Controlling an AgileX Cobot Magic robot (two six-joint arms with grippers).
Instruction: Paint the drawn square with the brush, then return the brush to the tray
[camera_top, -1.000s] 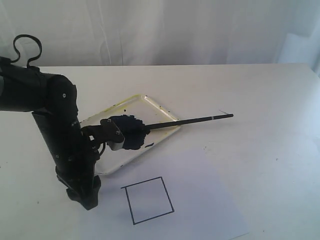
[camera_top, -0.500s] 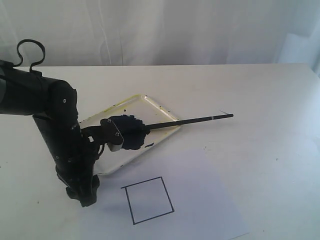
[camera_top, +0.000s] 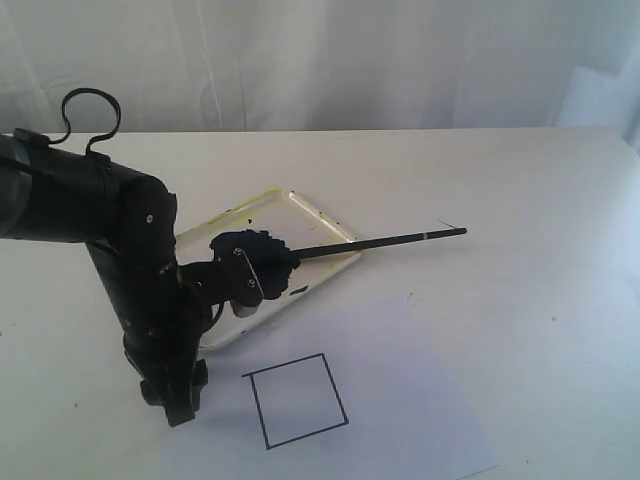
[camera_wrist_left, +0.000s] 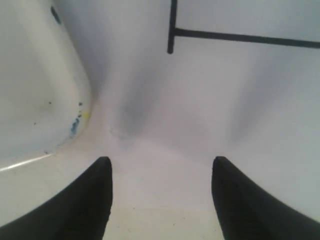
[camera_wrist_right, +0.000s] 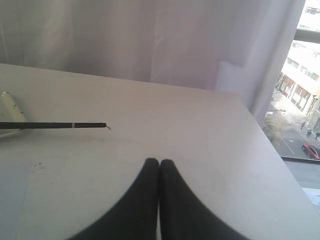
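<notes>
a: how far along is this?

b: barely begun, i'd say. the square (camera_top: 297, 400) is blank inside, just a black outline on the paper (camera_top: 410, 400).

a: and the brush?

b: the brush (camera_top: 380, 243) lies unheld, its tip in the dark blob (camera_top: 262, 262) in the tray (camera_top: 320, 215). its handle runs out over the rim toward 3 o'clock.

a: where's the square from the tray?

b: about 6 o'clock from it, near.

a: the grippers?

b: the left gripper (camera_wrist_left: 161, 160) has its jaws wide with nothing between them. it hangs low at about 9 o'clock of the square, just off the tray's near corner. the right gripper (camera_wrist_right: 159, 162) has its jaws pressed together, empty, well apart from the brush's handle end.

a: so what's left?

b: all of it, by my reckoning: take the brush, fill the square, put the brush back in the tray.
</notes>
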